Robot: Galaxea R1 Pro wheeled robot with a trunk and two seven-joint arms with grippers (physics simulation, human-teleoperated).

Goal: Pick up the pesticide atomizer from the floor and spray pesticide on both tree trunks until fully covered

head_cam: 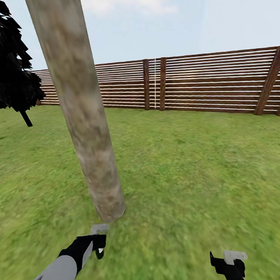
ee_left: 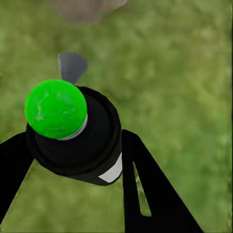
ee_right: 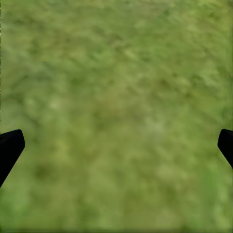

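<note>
A thick, mottled grey-tan tree trunk (head_cam: 82, 119) rises from the lawn just ahead, leaning slightly left, with its base (ee_left: 85, 8) close beyond my left gripper. My left gripper (head_cam: 98, 244) is shut on the pesticide atomizer (ee_left: 80, 141), a small black bottle with a white band and a bright green round tip (ee_left: 56, 109). A grey nozzle piece (ee_left: 73, 65) points toward the trunk's foot. My right gripper (head_cam: 229, 264) hangs low over the grass at the right, open and holding nothing, its fingertips (ee_right: 9, 148) spread wide apart.
Green lawn (head_cam: 192, 174) stretches all around. A reddish-brown slatted fence (head_cam: 211, 83) closes the back. A dark, jagged-leaved small tree (head_cam: 7, 70) on a thin stem stands at the far left.
</note>
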